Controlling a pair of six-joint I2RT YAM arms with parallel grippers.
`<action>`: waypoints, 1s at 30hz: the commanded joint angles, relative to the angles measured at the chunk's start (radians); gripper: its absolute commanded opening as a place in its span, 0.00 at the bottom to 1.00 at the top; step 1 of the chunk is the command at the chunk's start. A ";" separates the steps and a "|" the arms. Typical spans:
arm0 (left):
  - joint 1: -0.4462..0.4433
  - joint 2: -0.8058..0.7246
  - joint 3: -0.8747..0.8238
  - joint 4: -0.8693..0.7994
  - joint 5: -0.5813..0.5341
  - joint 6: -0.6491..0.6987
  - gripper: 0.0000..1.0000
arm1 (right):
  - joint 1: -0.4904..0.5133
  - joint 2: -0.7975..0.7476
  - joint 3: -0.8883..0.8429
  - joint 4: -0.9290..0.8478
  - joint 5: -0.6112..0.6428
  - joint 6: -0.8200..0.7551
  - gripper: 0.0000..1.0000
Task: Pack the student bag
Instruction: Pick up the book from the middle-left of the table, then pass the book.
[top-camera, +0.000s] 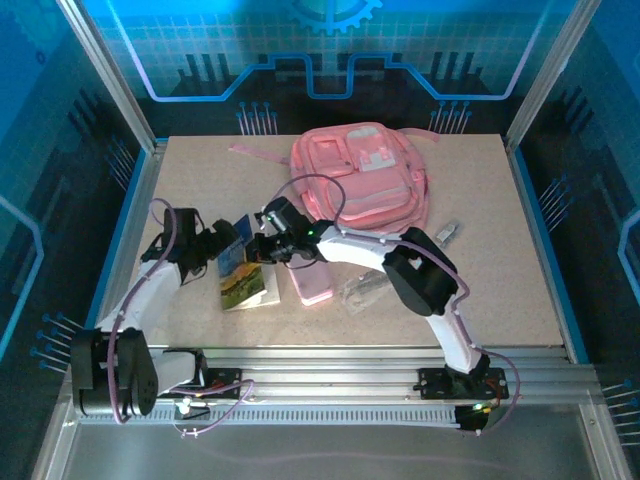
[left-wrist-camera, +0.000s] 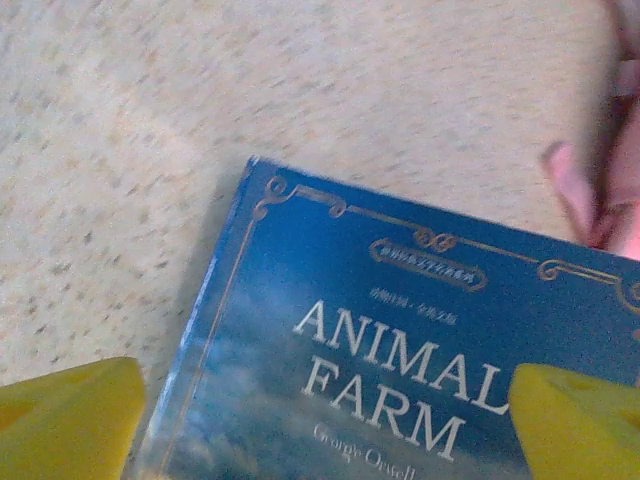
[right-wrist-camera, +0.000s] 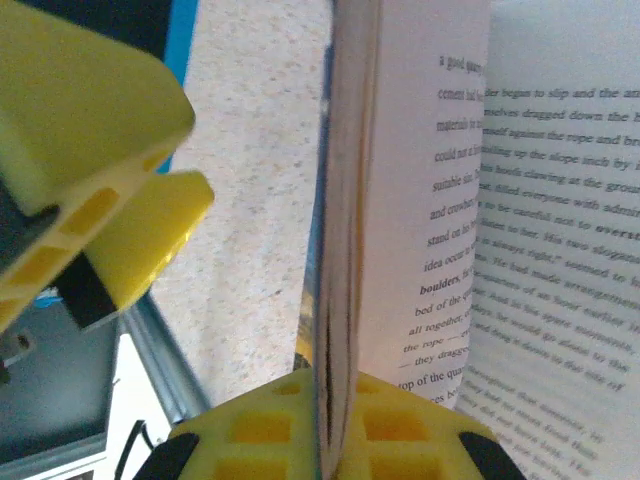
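The student bag (top-camera: 360, 185), a big pink backpack, lies flat at the back middle of the table. A blue "Animal Farm" book (top-camera: 237, 252) is held up above the table between both arms. My right gripper (top-camera: 262, 243) is shut on the book (right-wrist-camera: 345, 200), clamping its cover and pages edge-on between the yellow jaws (right-wrist-camera: 340, 420). My left gripper (top-camera: 222, 245) stands wide open, its yellow fingertips (left-wrist-camera: 70, 415) on either side of the blue cover (left-wrist-camera: 400, 330) without pinching it. One of the left gripper's fingers (right-wrist-camera: 90, 130) shows beside the book.
The held book (top-camera: 247, 288) has green and yellow on the lower half of its cover. Beside it lie a pink pencil case (top-camera: 311, 284) and a clear plastic packet (top-camera: 365, 290). A small pale item (top-camera: 447, 233) sits right of the bag.
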 joint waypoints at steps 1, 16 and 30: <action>0.003 -0.024 0.011 0.045 0.084 0.014 0.99 | -0.063 -0.121 -0.053 0.115 -0.129 0.001 0.00; -0.005 -0.039 -0.212 0.491 0.315 -0.104 0.97 | -0.204 -0.149 -0.296 0.548 -0.322 0.219 0.00; -0.077 0.094 -0.193 0.648 0.370 -0.156 0.54 | -0.236 -0.122 -0.370 0.641 -0.338 0.263 0.00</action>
